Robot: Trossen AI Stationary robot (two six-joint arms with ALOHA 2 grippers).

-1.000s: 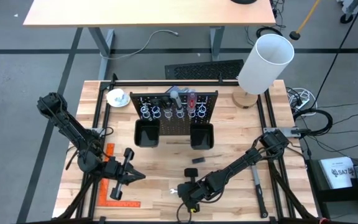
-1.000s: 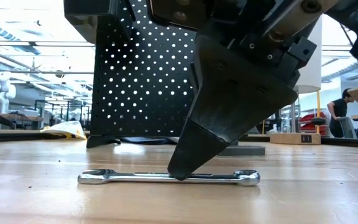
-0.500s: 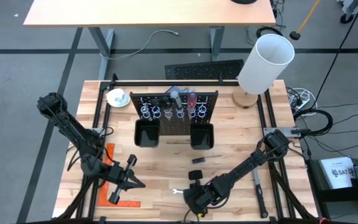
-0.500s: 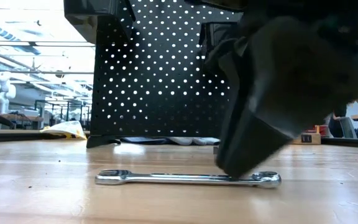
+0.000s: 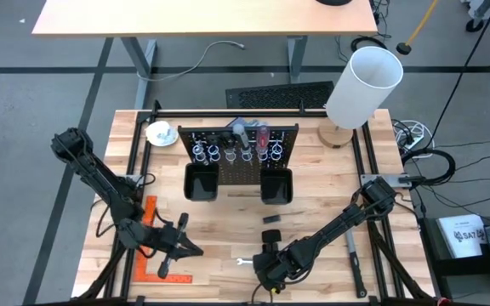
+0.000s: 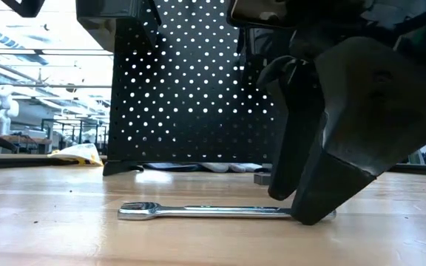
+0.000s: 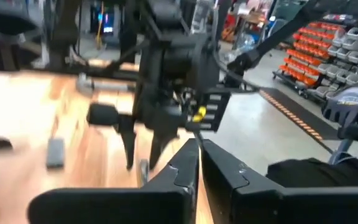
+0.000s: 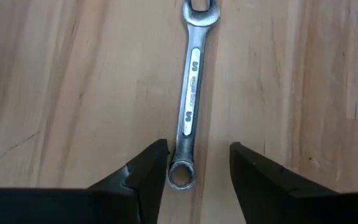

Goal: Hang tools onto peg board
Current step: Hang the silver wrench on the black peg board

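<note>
A silver wrench (image 6: 213, 211) lies flat on the wooden table near its front edge (image 5: 243, 263). My right gripper (image 8: 197, 171) is open and points down. Its fingers stand on either side of the wrench's ring end (image 8: 181, 175); I cannot tell whether they touch it. My left gripper (image 7: 199, 152) is shut and empty, hovering left of the wrench (image 5: 196, 251). The black peg board (image 5: 241, 144) stands upright at the table's middle far side. A red-handled screwdriver (image 5: 262, 134) and another tool stick down through its wire rings.
Two black bins (image 5: 201, 183) (image 5: 276, 185) hang at the peg board's front. An orange square ruler (image 5: 153, 255) lies under my left arm. A small black block (image 5: 270, 218), a grey tool (image 5: 350, 246), a white cylinder (image 5: 362, 85) and a white dish (image 5: 160, 133) also stand around.
My right gripper was shut with its tips on the wrench's middle. It has gone along the wrench to its ring end and opened. The wrench has slid a little toward the table's right, staying flat. My left gripper has drifted slightly toward the near edge.
</note>
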